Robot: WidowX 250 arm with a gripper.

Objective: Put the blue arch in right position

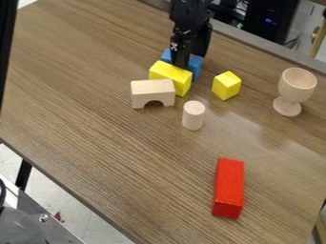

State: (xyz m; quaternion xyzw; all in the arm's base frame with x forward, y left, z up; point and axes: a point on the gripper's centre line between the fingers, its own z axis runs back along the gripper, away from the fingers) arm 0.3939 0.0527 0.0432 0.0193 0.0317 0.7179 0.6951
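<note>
Camera view: gripper [181, 65] is down at the blue arch [197, 67], on the far side of the long yellow block [170, 75]. Can't tell if it's pinching anything. Probably pre-lift; carry and placement left.

arm [189, 12]: black over the visible length, blocky, angular segments with faint grey highlights. gripper [183, 56]: also black; narrow, elongated lower section near the long yellow block [170, 76]. small whitish marking [174, 46] on the dark surface, above the same block. finer surface detail too dark to tell.
</note>
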